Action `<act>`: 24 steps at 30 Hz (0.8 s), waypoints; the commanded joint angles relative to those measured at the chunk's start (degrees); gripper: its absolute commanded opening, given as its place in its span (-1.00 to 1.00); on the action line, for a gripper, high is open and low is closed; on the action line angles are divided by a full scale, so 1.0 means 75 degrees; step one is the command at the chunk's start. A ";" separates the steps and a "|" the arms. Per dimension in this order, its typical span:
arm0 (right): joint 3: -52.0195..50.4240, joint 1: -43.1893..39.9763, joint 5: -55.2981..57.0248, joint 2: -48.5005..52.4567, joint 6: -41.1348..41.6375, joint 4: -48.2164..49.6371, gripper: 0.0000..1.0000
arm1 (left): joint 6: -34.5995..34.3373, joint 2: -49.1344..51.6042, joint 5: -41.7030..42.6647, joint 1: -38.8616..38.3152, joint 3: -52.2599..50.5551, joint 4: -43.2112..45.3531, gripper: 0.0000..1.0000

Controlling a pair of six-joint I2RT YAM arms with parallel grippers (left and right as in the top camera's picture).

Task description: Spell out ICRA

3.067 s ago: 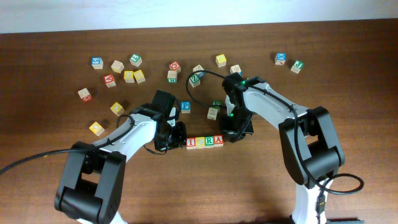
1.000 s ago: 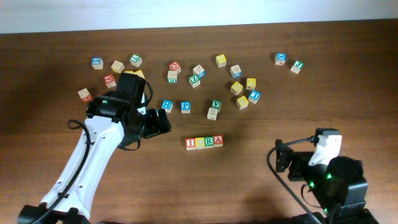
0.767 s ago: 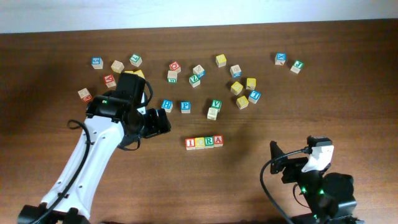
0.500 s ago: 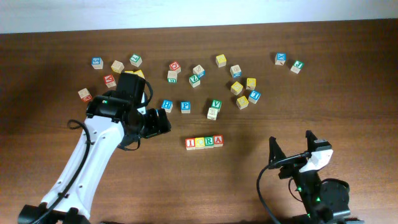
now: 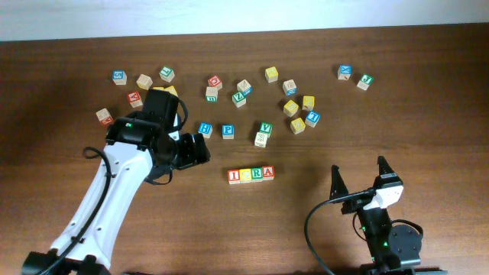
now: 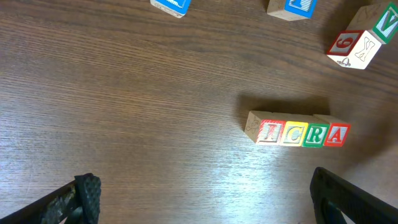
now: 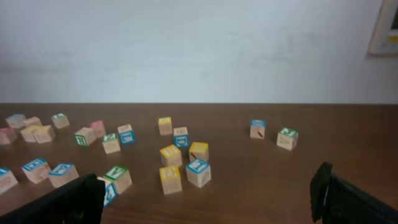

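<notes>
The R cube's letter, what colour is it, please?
Green; the R cube shows best in left wrist view.

Ahead of the left gripper point(image 6: 202, 199), whose pad point(image 6: 89, 193) looks matt black and knobbly, the ICRA point(image 6: 298, 133) cubes show pale bare wood with painted faces on a dark, fine-grained wooden table point(image 6: 124, 93) of soft sheen.

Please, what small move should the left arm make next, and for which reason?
Probably none: keep the left pincer still, already lifted and clear of the word. The four blocks already read I, C, R, A in one touching row, both pincers are open and hold nothing, and the right pincer sits far from them.
</notes>
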 commanded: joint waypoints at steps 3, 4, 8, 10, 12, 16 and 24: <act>-0.0047 -0.0085 0.0152 -0.0093 -0.0338 -0.0525 0.96 | 0.0070 -0.0082 -0.0055 0.0020 0.0061 -0.0009 0.98; -0.0047 -0.0085 0.0154 -0.0093 -0.0490 -0.0525 0.96 | 0.0070 -0.0082 -0.0055 0.0020 0.0061 -0.0009 0.98; -0.0047 -0.0085 0.0393 -0.0093 -0.0230 -0.0560 0.97 | 0.0070 -0.0082 -0.0055 0.0020 0.0061 -0.0009 0.98; -0.0047 -0.0085 0.0458 -0.0093 -0.0082 -0.0574 0.96 | 0.0070 -0.0082 -0.0055 0.0020 0.0061 -0.0009 0.98; -0.0047 -0.0085 0.0472 -0.0093 -0.0085 -0.0580 0.96 | 0.0070 -0.0082 -0.0055 0.0020 0.0061 -0.0009 0.98; -0.0047 -0.0085 0.0443 -0.0093 -0.0087 -0.0554 0.96 | 0.0070 -0.0082 -0.0055 0.0020 0.0061 -0.0009 0.98; -0.0047 -0.0085 0.0443 -0.0093 -0.0087 -0.0551 0.96 | 0.0070 -0.0082 -0.0052 0.0020 0.0061 -0.0009 0.98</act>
